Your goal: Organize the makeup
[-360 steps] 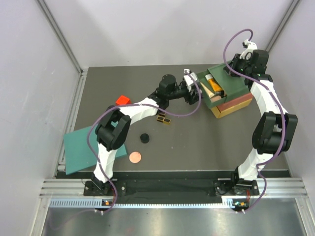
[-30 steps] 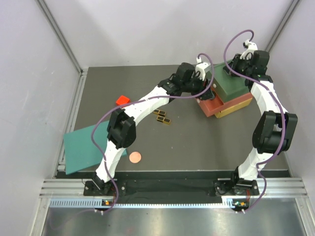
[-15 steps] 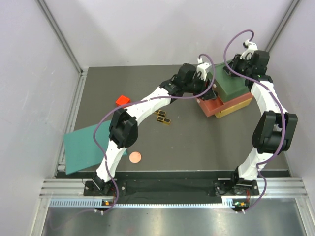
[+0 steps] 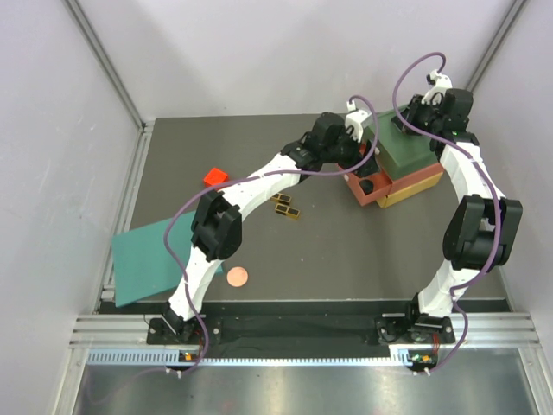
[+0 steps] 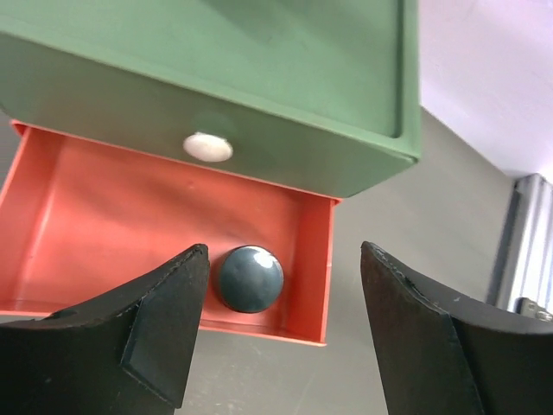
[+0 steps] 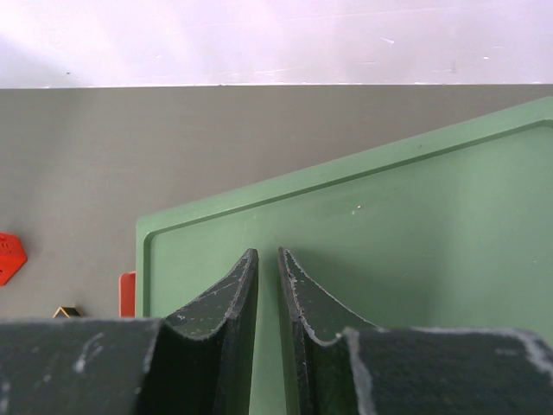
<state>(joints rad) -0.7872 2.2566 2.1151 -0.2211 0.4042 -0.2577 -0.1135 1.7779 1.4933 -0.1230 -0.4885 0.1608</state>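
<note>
1 grey table [image 4: 346, 251], white walls [image 4: 259, 52] | left end effector [image 5: 285, 255] released | right end effector [image 6: 268, 255] clenched

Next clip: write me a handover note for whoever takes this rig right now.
Left gripper: open, empty, above the open red drawer.
Right gripper: almost shut, empty, over the green top.
Done: black round compact lies in the red drawer.
To do: black-gold palette and copper disc on the table; red drawer to close.

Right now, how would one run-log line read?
left gripper: open over red drawer | black round compact: inside red drawer | right gripper: nearly shut, empty, over green box top
</note>
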